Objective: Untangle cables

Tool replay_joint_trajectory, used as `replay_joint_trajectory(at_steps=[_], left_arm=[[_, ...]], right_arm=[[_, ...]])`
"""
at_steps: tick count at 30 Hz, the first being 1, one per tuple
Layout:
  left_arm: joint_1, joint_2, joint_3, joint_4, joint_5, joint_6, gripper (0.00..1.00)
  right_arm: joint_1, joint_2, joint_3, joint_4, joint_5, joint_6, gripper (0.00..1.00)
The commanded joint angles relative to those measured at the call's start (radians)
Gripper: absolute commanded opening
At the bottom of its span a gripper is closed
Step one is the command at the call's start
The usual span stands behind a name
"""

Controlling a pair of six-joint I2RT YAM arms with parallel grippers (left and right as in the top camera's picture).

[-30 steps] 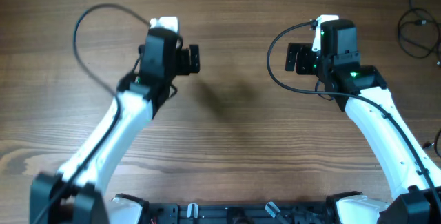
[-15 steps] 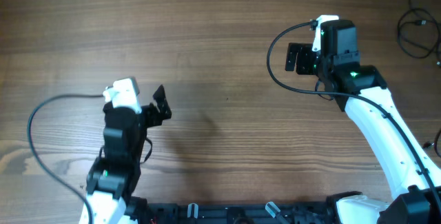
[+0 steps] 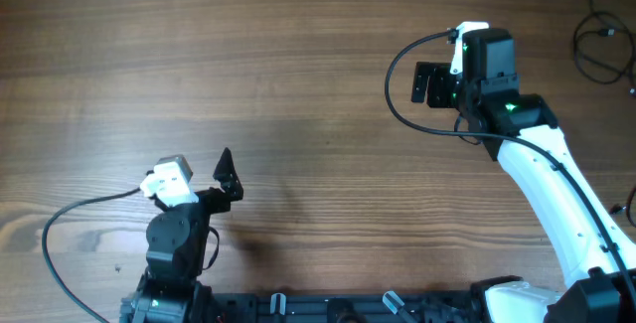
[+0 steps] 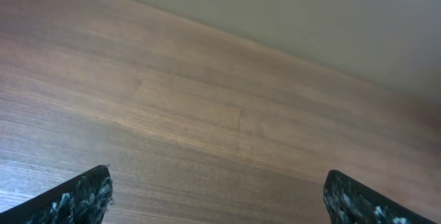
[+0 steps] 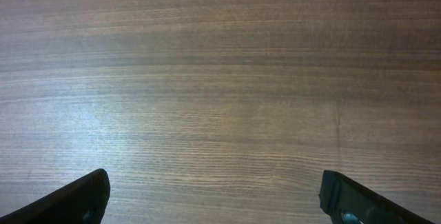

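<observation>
Thin black cables (image 3: pixel 603 33) loop loosely on the matte wood-grain table (image 3: pixel 298 65)

Left arm (image 3: pixel 175 239), fingers (image 3: pixel 227 170) now back at lower left

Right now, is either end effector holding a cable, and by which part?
Nothing: left end effector and right end effector open, empty; cables lie far right.
</observation>
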Motion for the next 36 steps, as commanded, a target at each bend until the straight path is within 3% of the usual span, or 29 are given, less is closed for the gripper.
replay_joint_trajectory(at_steps=[1, 8, 21, 28, 36], left_arm=[[0.007, -0.115, -0.066, 0.003, -0.016, -0.01, 1.0], [0.007, -0.245, -0.082, 0.016, -0.021, -0.005, 1.0], [0.027, -0.257, -0.082, 0.015, -0.004, -0.006, 1.0], [0.109, -0.257, -0.082, 0.019, 0.011, -0.008, 1.0], [0.159, -0.257, -0.083, 0.114, 0.014, -0.009, 1.0]], right_arm=[[0.001, -0.008, 0.0, 0.002, 0.017, 0.005, 1.0], [0.001, -0.008, 0.0, 0.002, 0.017, 0.005, 1.0], [0.001, -0.008, 0.0, 0.002, 0.017, 0.005, 1.0], [0.001, -0.008, 0.0, 0.002, 0.017, 0.005, 1.0], [0.001, -0.008, 0.0, 0.002, 0.017, 0.005, 1.0]])
